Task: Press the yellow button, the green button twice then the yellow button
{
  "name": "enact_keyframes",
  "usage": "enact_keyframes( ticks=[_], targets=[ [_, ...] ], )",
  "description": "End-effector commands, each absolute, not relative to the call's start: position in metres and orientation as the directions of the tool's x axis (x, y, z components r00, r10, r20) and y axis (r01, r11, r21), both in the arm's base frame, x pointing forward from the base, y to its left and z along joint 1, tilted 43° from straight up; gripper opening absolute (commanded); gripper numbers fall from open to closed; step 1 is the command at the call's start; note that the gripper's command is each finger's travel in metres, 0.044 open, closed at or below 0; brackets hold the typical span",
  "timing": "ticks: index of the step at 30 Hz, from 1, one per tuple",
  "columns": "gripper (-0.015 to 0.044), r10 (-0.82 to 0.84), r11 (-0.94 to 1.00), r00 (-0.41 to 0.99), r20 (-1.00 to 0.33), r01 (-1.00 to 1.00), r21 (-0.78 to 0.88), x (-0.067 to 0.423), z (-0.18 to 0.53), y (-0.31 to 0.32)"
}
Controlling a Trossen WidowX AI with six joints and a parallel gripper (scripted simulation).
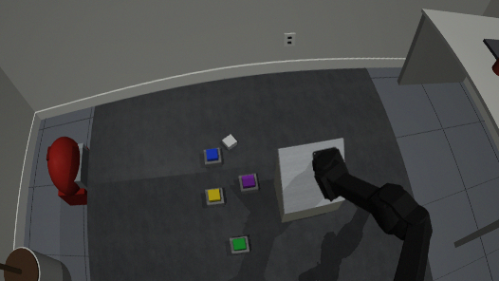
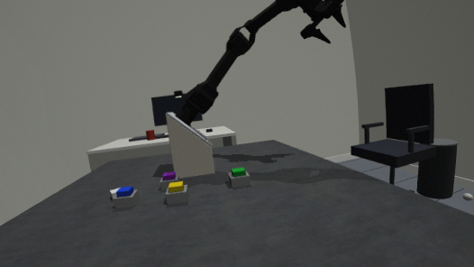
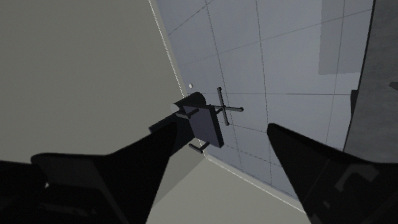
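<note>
Buttons (image 2: 176,186) far below spread fingers (image 2: 317,34)

counter (image 1: 157,228) carries four buttons and a small block | yellow button (image 1: 214,195) left of purple button (image 1: 249,180) | blue button (image 1: 212,154) behind yellow, block (image 1: 230,140) just beside it | green button (image 1: 239,244) nearest front | tilted panel (image 1: 304,176) right of buttons | claw (image 2: 322,24) raised high above counter

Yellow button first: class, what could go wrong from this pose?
1. The gripper hangs high above the table, fingers spread wide; open fingers might straddle the yellow button or clip a neighbour.
2. The purple button sits close beside yellow.
3. The white block lies near the blue button.
</note>
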State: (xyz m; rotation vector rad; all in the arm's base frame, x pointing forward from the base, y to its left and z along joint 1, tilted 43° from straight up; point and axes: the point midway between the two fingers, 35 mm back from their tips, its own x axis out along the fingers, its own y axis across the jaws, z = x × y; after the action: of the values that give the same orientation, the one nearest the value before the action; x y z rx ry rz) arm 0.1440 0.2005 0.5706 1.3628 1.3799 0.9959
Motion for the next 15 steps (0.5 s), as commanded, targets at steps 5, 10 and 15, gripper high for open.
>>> enact_keyframes(
  ticks=[5,10,15],
  targets=[
    [0.04,0.981,0.08,0.159,-0.116,0.214,0.974,0.197,0.545,0.197],
    [0.04,0.945,0.167,0.252,-0.208,0.178,0.97,0.269,0.491,0.189],
    [0.04,0.888,0.29,0.324,-0.326,0.155,0.944,0.337,0.415,0.166]
  ],
)
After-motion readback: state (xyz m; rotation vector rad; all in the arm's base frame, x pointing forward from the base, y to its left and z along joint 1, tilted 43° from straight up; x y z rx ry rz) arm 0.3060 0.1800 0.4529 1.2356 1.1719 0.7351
